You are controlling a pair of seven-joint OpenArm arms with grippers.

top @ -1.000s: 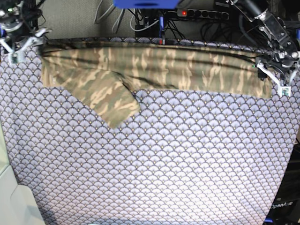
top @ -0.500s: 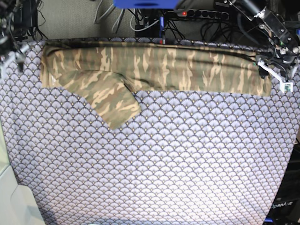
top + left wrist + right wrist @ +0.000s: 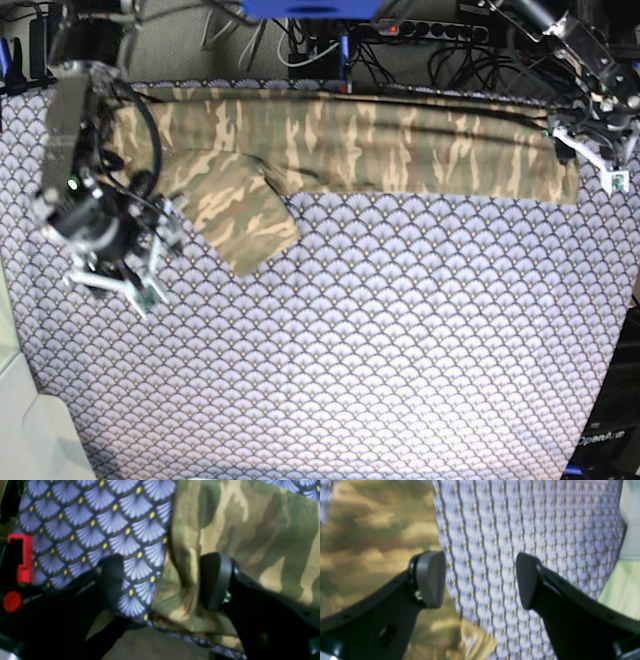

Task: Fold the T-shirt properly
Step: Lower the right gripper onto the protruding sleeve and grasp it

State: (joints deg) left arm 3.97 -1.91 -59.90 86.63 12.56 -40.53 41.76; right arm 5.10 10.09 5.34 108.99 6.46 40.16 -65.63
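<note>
The T-shirt lies banded along the frame's top; both claws, left claw and right claw, gape empty, seemingly poised to regrasp.

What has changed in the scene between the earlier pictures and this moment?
The right gripper, open and holding nothing, moved from the table's far corner, at the base view's upper left, down toward the camera; it now hangs over the lavender fan-scale tablecloth beside the sleeve of the camouflage-print cloth T-shirt. The left gripper stayed at the shirt's other end. The shirt lies as before.
</note>
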